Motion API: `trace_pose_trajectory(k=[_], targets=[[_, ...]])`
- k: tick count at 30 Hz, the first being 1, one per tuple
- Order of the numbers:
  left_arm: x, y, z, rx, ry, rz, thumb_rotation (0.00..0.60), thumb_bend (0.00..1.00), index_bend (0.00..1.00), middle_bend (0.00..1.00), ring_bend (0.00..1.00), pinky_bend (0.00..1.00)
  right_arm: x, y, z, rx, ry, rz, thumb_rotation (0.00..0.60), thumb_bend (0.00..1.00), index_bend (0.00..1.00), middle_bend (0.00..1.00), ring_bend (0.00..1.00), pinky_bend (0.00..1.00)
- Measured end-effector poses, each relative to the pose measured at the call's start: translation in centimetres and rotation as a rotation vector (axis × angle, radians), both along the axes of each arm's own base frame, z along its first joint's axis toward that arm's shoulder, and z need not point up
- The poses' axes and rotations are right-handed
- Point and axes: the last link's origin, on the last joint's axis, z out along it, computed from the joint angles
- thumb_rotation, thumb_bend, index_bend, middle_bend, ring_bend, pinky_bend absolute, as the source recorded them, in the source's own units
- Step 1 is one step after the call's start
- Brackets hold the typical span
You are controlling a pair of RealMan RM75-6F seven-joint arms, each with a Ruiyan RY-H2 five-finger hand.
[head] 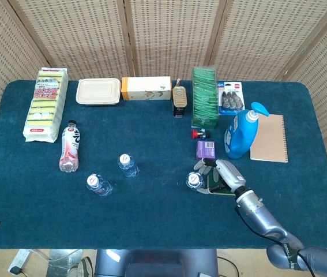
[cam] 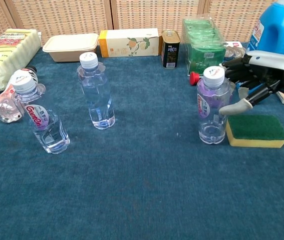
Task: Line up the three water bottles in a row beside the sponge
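open carpet (cam: 147, 195) in front, bottles (cam: 96, 92) left

The table (cam: 131, 200) is covered in matt, napped blue cloth. The three water bottles (cam: 213, 107) (cam: 96, 92) (cam: 44, 120) are clear, glossy plastic with smooth white caps. The sponge (cam: 256, 131) has a rough green scouring top over porous yellow foam. The right hand (cam: 254, 75) shows smooth silver shell and black parts. The detergent bottle (cam: 276, 32) is glossy blue plastic. Woven cane screens (head: 169, 34) stand behind.
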Motion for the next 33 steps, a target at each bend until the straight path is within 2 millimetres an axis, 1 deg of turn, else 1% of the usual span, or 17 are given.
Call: trace_pose_trajectory(k=[4, 6, 10, 14, 19, 21, 23, 29, 33], targets=[[0.0, 0.0, 0.1, 0.003, -0.007, -0.001, 0.600, 0.21, 0.00, 0.00, 0.00, 0.07, -0.3, 0.1, 0.4, 0.009, -0.008, -0.003, 0.600, 0.26, 0.30, 0.37, 0.34, 0.61], [-0.1, 0.0, 0.1, 0.003, -0.008, 0.000, 0.600, 0.21, 0.00, 0.00, 0.00, 0.07, -0.5, 0.2, 0.8, 0.010, -0.009, 0.002, 0.600, 0.25, 0.27, 0.32, 0.30, 0.56], [0.0, -0.1, 0.1, -0.001, -0.009, -0.004, 0.600, 0.21, 0.00, 0.00, 0.00, 0.07, -0.9, 0.4, 1.9, 0.002, -0.006, 0.005, 0.600, 0.25, 0.26, 0.28, 0.25, 0.48], [0.0, -0.1, 0.2, 0.001, -0.014, -0.005, 0.600, 0.21, 0.00, 0.00, 0.00, 0.07, -1.7, 0.9, 3.2, -0.009, 0.008, 0.005, 0.600, 0.25, 0.22, 0.23, 0.20, 0.35], [-0.1, -0.2, 0.3, 0.000, -0.023, -0.007, 0.600, 0.21, 0.00, 0.00, 0.00, 0.07, -2.9, 2.1, 5.3, -0.016, 0.049, 0.002, 0.600, 0.22, 0.11, 0.11, 0.06, 0.21], [-0.1, -0.1, 0.3, -0.001, -0.030, -0.008, 0.600, 0.21, 0.00, 0.00, 0.00, 0.07, -3.6, 2.9, 6.6, -0.025, 0.083, -0.003, 0.600, 0.18, 0.08, 0.07, 0.02, 0.17], [-0.1, -0.1, 0.4, -0.001, -0.041, -0.011, 0.600, 0.21, 0.00, 0.00, 0.00, 0.07, -4.4, 3.8, 8.2, -0.045, 0.122, -0.008, 0.600, 0.15, 0.07, 0.05, 0.01, 0.15], [-0.5, 0.7, 0.5, -0.015, -0.076, -0.007, 0.600, 0.20, 0.00, 0.00, 0.00, 0.07, -6.7, 7.0, 12.3, -0.142, 0.206, -0.037, 0.600, 0.11, 0.07, 0.05, 0.01, 0.15], [-0.8, 1.6, 0.1, -0.068, -0.092, 0.002, 0.600, 0.20, 0.00, 0.00, 0.00, 0.07, -8.1, 9.4, 13.8, -0.193, 0.228, -0.066, 0.600, 0.10, 0.07, 0.05, 0.01, 0.15]])
